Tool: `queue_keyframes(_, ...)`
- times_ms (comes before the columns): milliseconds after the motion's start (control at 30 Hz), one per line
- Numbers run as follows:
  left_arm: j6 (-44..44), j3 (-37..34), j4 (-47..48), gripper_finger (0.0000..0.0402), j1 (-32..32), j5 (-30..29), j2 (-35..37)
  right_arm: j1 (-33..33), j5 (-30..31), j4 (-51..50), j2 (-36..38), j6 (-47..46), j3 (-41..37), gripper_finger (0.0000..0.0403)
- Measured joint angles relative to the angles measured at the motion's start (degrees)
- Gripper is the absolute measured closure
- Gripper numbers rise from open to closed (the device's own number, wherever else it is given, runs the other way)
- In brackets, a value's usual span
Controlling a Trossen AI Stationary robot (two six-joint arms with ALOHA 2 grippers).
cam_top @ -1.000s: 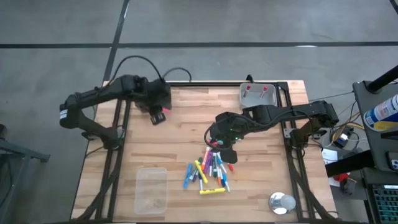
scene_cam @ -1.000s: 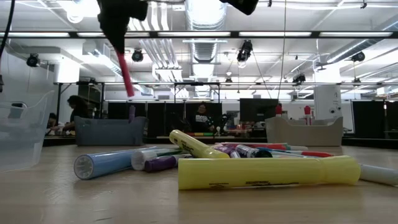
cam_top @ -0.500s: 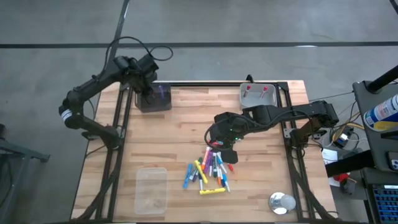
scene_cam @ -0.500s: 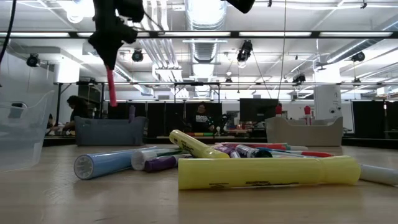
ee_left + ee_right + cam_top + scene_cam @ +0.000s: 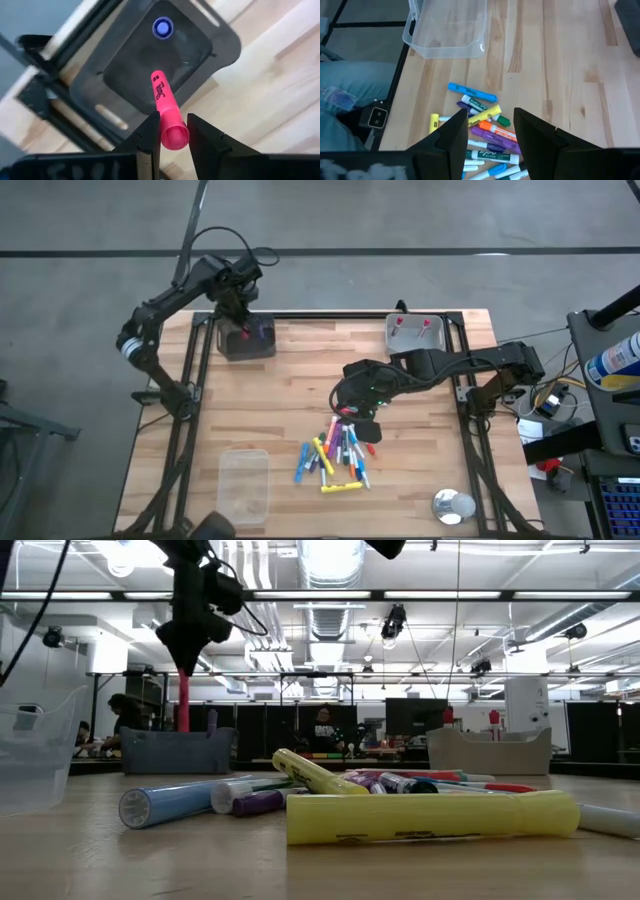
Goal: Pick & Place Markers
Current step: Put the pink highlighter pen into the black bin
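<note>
High view: left arm has swung from the table's interior to the far-left corner. The left gripper now hangs over the dark bin there, with the pink marker pinched in it. 1 second back it was clear of the bin, nearer the table centre. Right gripper has stayed at the far edge of the marker pile, which lies toward the near edge of the table, right of the clear tub. Grey plastic bin at the far-right corner; small round tin at the near-right corner.

Low view: pink marker has gone from tilted to upright, tip down behind the bin's rim. Whether it touches the bottom can't be told.

Left wrist view: fingers pressed on the pink marker's capped end, barrel pointing into the bin. 1 blue-capped marker already stands inside.

Right wrist view: fingers spread, nothing between them, over the pile. They have narrowed slightly over the last second. No marker gripped.

Meaning: transport leg looks done and the drop is next. The right side appears to be lining up its next pick.
</note>
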State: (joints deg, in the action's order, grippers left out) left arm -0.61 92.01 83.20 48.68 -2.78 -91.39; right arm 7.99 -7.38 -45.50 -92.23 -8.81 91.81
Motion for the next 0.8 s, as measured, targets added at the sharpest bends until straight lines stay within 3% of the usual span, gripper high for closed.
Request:
queue_keyframes(467,-1.04,1.52,-1.97,0.0321,9.04,1.74,-4.16,0.66,-0.11,-0.02,0.0,1.13,0.0,0.0264)
queue_keyframes(800,-0.31,1.36,-3.09,0.0321,11.95,2.46,-4.36,0.79,-0.09,-0.07,0.0,1.54,0.0,0.0266)
